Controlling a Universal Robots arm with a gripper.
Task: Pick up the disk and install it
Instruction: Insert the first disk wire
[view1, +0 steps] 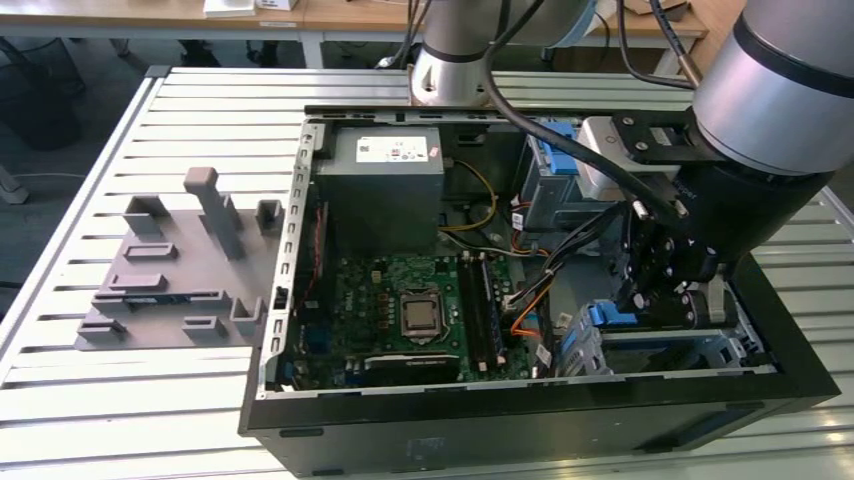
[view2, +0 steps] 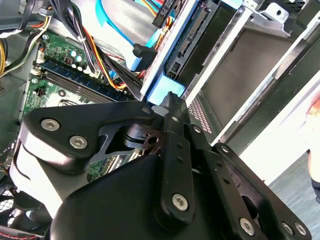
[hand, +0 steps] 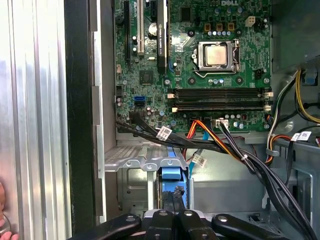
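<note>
Spotting a white sticker (view1: 395, 150) on the grey power-supply box (view1: 387, 190), print too fine to read; white lettering (hand: 258, 9) on the motherboard (hand: 150, 75); tiny cable tags (hand: 163, 133), illegible.

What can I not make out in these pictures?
- Disk label: hidden by the cage, first wrist view.
- Disk's depth in the cage: blocked by the arm, exterior view.
- Hand: cut off by the edge, first wrist view.

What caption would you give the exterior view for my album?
Robot arm reaches into an open computer case, its pincer by the blue-framed disk at the metal drive cage.
</note>
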